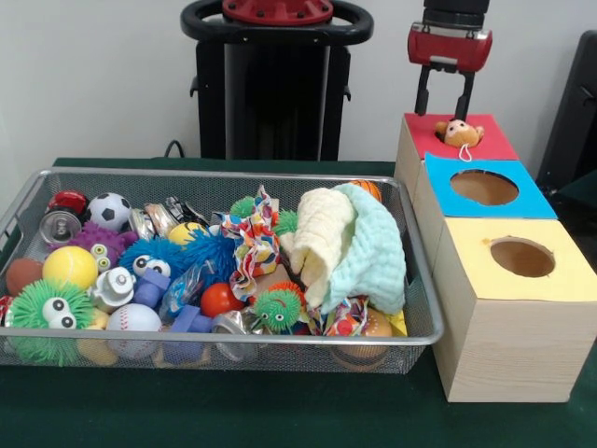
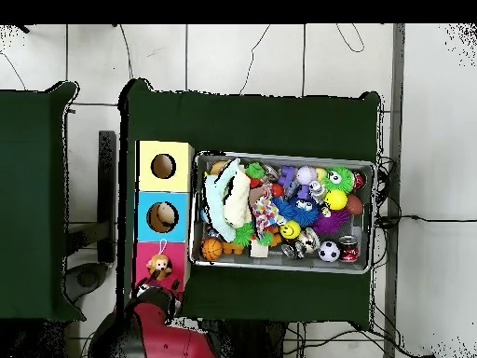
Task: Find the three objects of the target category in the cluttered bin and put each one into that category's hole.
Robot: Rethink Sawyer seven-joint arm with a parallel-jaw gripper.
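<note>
The claw [image 1: 448,101] hangs just above the far, red-topped box [image 1: 490,140], its two dark prongs standing apart with nothing between them, and right under it a little brown plush monkey [image 1: 460,133] sits on the red top over where the hole should be, rather than down inside. That is the worry, I'd say: the toy looks perched on the opening, its white loop trailing toward the blue box [image 1: 522,198], and it may simply stay there, or a careless nudge could roll it off onto the green counter [image 1: 280,411]. The blue and yellow box [image 1: 560,275] holes gape close alongside, so a shove the wrong way could drop it in the wrong one. Over in the wire bin [image 1: 424,299] the clutter is deep: the cream and mint cloths [image 1: 350,247] blanket one end, so other plush toys could lie hidden beneath.
</note>
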